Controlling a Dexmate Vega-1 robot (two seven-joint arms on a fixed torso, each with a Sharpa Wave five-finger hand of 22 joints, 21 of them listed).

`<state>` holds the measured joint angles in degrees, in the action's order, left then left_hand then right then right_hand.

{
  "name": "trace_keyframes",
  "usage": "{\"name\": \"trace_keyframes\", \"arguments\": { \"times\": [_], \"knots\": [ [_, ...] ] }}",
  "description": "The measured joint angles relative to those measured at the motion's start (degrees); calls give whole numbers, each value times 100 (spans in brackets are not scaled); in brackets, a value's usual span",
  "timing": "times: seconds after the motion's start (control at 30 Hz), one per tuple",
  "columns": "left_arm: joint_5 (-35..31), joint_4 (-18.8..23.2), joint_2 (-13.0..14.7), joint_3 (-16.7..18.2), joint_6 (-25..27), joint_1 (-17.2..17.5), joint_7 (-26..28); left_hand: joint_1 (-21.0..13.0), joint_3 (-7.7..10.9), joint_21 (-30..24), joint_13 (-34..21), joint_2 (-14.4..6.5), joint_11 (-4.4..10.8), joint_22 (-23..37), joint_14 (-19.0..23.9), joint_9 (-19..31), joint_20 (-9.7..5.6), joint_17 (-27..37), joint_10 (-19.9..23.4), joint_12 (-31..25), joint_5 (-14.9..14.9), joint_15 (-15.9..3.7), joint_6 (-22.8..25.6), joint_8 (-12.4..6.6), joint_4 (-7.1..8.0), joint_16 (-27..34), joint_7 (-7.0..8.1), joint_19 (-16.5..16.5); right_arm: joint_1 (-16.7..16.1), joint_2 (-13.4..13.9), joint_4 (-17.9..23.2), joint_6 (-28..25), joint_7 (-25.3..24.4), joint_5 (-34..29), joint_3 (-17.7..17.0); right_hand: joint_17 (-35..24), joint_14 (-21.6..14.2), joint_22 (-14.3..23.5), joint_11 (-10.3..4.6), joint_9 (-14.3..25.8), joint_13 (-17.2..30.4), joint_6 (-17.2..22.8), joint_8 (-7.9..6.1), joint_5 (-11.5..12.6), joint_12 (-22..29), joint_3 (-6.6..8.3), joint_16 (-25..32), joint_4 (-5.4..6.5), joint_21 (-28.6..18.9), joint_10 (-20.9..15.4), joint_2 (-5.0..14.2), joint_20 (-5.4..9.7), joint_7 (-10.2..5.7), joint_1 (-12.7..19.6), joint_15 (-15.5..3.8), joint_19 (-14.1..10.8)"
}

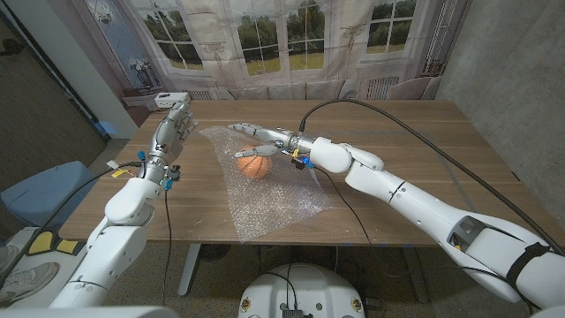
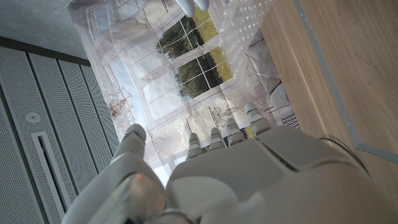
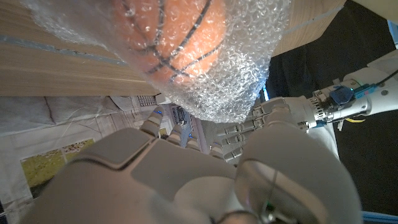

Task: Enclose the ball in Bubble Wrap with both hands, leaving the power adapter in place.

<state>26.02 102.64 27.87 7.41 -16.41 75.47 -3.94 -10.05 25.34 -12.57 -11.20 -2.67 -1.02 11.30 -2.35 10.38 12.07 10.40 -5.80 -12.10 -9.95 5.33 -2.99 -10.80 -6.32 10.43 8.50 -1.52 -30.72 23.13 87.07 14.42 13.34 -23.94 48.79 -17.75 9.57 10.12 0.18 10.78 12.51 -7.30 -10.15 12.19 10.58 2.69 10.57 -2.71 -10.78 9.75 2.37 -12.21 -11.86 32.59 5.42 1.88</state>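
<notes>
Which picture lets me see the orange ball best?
The right wrist view: the ball is big and close there, with its black lines showing through the bubble wrap lying over it. The head view shows the ball whole but small, under the wrap by the right hand. In the left wrist view I can't make it out.

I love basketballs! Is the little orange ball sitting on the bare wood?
I can't see what's beneath it, but the orange ball is under the clear bubble wrap sheet spread over the wooden table.

Lab with printed window backdrop
</notes>
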Motion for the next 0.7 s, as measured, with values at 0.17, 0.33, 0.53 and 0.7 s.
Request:
{"name": "trace_keyframes", "arguments": {
  "times": [0.17, 0.33, 0.53, 0.7],
  "knots": [
    [21, -3, -19, 18, -47, 25, -26, 15, 0, 0, 0, -16, 0, 0, 0, 0, 2, 0, 0, 0, 0, 0, 0, 0, 0, 0, 0, 2, 159, -103, -67, -203, 130, -436, 217, 39, -1, 7, -9, 4, 0, -117, 0, 0, -22, 17, 0, -17, 0, 8, 0, 0, -32, 0, 0, 107],
    [43, -33, -33, 29, -85, 41, -61, 39, 0, 0, 0, 8, 0, 0, 0, 0, 32, 0, 0, 0, 0, 0, 0, 0, 0, 0, 0, 33, 279, -192, -145, -435, 244, -797, 376, 74, -1, 16, -8, 4, 0, -255, 0, 0, -22, 24, 0, -24, 0, 8, 24, -11, -31, 21, -1, 174],
    [67, -72, -46, 34, -139, 48, -100, 69, -24, 0, 0, -22, 0, 0, 0, 1, 32, 1, 0, 0, 0, 0, 0, 0, 24, 0, 0, 32, 417, -262, -192, -697, 357, -1226, 594, 112, -2, 16, -8, 3, 0, -255, 0, 0, 3, 47, 79, -95, 0, 8, 77, -11, -31, 75, -1, 173],
    [114, -133, -55, 34, -186, 21, -159, 69, -24, 0, 0, -22, 0, 0, 0, 1, 32, 1, 0, 0, 0, 0, 0, 0, 24, 0, 0, 32, 523, -310, -220, -1003, 557, -1646, 743, 158, 19, 38, -8, 3, 0, -254, 0, 0, 23, 58, 134, -214, -99, 7, 25, 20, -31, 217, -22, 6]
  ]
}}
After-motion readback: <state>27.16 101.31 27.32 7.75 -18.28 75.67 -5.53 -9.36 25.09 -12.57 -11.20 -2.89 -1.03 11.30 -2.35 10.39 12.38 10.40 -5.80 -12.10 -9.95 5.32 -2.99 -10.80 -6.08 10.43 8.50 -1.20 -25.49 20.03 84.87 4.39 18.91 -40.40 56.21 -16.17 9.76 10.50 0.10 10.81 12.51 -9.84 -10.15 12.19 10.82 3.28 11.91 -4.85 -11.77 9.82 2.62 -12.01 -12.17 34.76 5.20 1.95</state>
